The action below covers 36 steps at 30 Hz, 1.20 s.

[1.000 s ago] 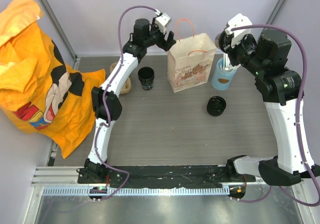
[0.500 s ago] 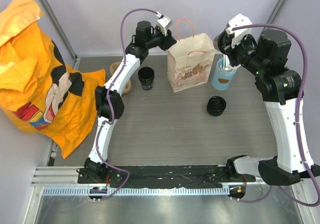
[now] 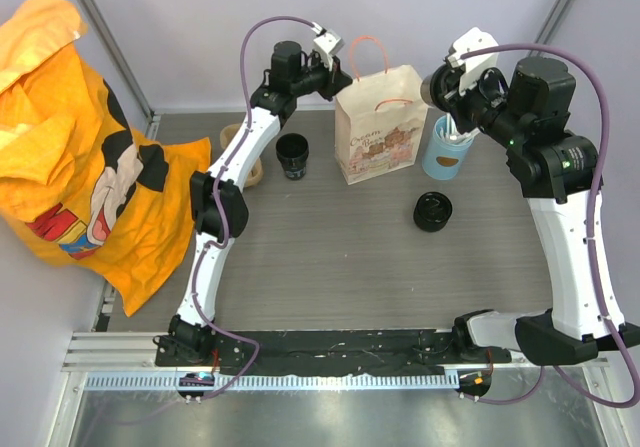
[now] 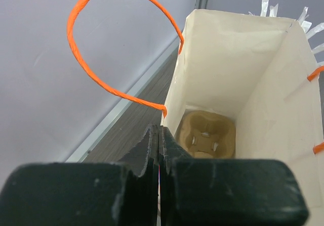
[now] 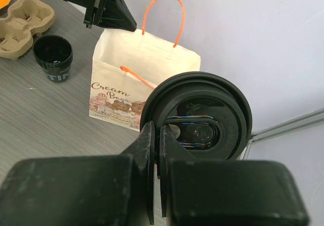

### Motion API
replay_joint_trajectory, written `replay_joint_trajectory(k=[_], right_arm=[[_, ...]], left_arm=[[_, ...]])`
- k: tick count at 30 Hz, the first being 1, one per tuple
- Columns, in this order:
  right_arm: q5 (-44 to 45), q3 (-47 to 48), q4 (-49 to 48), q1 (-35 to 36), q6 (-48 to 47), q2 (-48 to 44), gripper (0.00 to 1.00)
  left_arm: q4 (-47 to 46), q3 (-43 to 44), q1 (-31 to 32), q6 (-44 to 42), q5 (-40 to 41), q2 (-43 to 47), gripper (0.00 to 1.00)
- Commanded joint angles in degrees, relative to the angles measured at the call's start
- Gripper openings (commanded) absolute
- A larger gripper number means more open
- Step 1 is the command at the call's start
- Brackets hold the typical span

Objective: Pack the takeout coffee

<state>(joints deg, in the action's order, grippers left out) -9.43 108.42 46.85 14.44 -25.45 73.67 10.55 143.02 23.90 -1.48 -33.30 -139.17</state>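
Top view: left gripper (image 3: 337,75) at the paper bag's (image 3: 385,132) rim, the open black cup (image 3: 292,155) below-left of its fingers.

Left wrist: fingers pressed together; pulp carrier (image 4: 206,135) beyond the tips, inside the bag.

Right wrist: right gripper (image 5: 156,130) pinches the black lid's (image 5: 197,120) rim.

Lid (image 5: 202,99) in R gripper (image 5: 156,130) hides anything beneath it; pulp carrier (image 3: 254,174) mostly behind L arm (image 3: 240,152) in top view.

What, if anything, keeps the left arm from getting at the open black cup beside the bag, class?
Probably busy now: the left gripper looks shut on the rim of the paper bag. Otherwise the way seems free; the black cup stands uncovered nearby.
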Motion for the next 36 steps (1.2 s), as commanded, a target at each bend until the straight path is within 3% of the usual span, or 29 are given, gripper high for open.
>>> replay_joint_trajectory(k=[1, 11, 27, 28, 29, 32, 36], right_arm=[[-1.46, 1.79, -1.59, -0.46, 1.10, -0.28, 0.01], [-2.08, 1.35, -4.75, -0.46, 3.48, 1.30, 0.01], [-2.52, 8.74, -7.21, -0.37, 6.73, 5.52, 0.01], [-2.61, 8.65, -7.04, -0.37, 6.64, 5.43, 0.01], [-2.61, 8.47, -7.12, -0.46, 6.64, 5.08, 0.01], [-2.52, 7.42, -7.12, -0.37, 6.38, 4.21, 0.01], [-2.17, 6.72, -7.04, -0.37, 6.03, 3.50, 0.01]], left_arm=[[0.61, 0.24, 0.00, 1.03, 0.68, 3.64, 0.00], [12.21, -4.94, 1.59, 5.43, 13.16, 12.07, 0.00], [18.90, -9.07, 3.17, 7.81, 15.28, 17.62, 0.02], [18.81, -9.16, 3.17, 6.93, 16.24, 17.71, 0.08], [18.37, -9.08, 2.82, 6.32, 16.34, 17.71, 0.28], [16.80, -7.76, 1.86, 5.70, 16.77, 17.62, 0.47], [15.74, -5.83, 0.97, 5.17, 15.99, 17.45, 0.54]])
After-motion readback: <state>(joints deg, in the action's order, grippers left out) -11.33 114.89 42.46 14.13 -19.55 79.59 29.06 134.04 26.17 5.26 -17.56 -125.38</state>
